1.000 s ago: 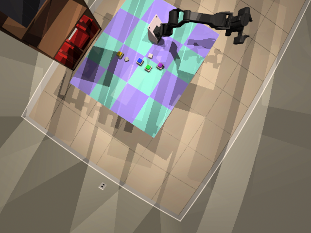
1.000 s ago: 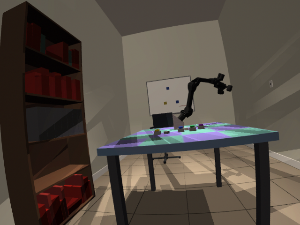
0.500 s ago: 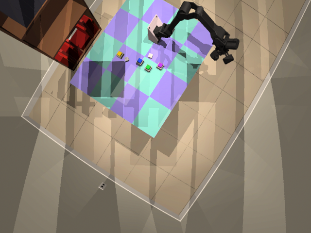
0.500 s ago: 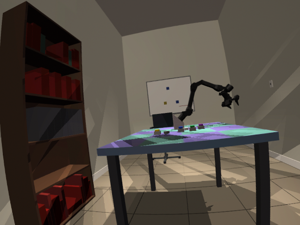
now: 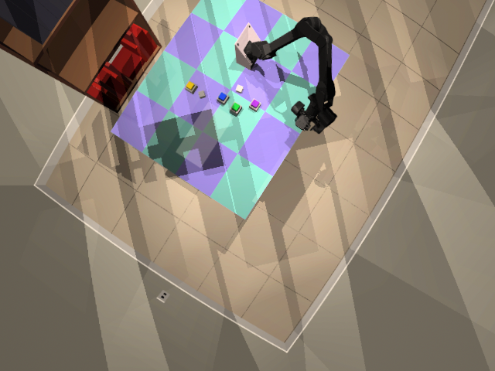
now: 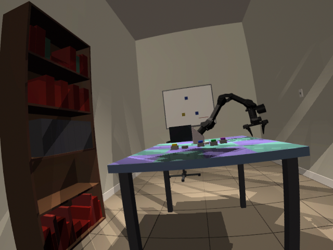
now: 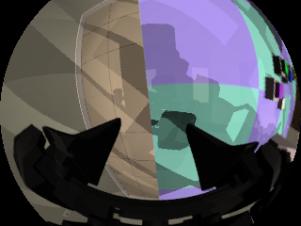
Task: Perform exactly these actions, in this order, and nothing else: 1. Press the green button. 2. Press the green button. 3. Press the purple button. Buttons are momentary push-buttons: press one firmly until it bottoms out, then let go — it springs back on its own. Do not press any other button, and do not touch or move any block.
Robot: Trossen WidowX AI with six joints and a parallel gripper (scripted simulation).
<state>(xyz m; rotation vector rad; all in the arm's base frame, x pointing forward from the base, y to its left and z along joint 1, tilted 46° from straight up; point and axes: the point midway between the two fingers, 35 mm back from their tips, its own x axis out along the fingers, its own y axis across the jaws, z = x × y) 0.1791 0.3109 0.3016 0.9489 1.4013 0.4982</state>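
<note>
The green button (image 5: 236,107) (image 6: 213,140) (image 7: 286,67) sits on a small base near the middle of the table. The purple button (image 5: 254,103) (image 6: 222,138) (image 7: 281,90) is beside it, toward the arm's side, and looks magenta. Both caps stand up from their bases. My gripper (image 5: 309,120) (image 6: 257,134) (image 7: 154,124) is open and empty, with its fingers pointing down. It hangs above the table's edge, well to the side of both buttons, touching neither.
The blue button (image 5: 222,97) (image 6: 200,141) is next to the green one. The yellow button (image 5: 190,86) (image 6: 174,145) is farther off, beside a grey block (image 5: 202,93) (image 6: 184,147). A white block (image 5: 239,88) lies near the blue and purple buttons. A bookshelf (image 6: 16,107) stands beside the table.
</note>
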